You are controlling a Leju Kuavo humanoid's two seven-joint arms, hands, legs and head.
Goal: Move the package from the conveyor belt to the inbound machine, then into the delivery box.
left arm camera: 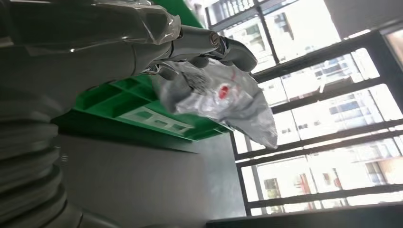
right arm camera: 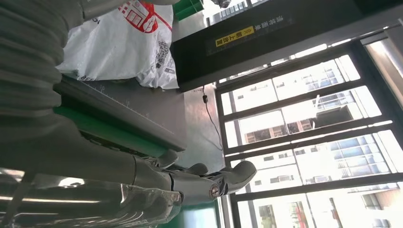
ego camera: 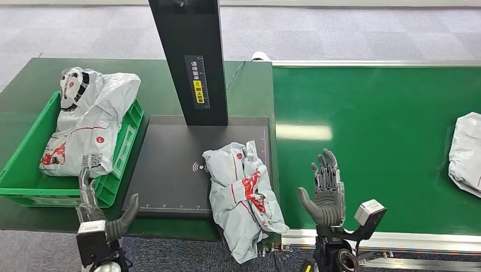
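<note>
Belt point(ego camera: 374, 113), right half of frame: green, 1 spare parcel point(ego camera: 466, 153) at far right edge. Machine point(ego camera: 170, 170), centre: dark scan plate under a black post. Box point(ego camera: 126, 148), left: green crate, 2 bags inside. Package point(ego camera: 241, 190), lower centre: crumpled on the plate's right edge, overhanging the tabletop front; likely laid there for scanning. Right hand point(ego camera: 326, 192) beside it, fingers spread, holding nothing. Left hand point(ego camera: 99, 212) by the box corner, also spread and empty, probably moving in for the pickup.
</note>
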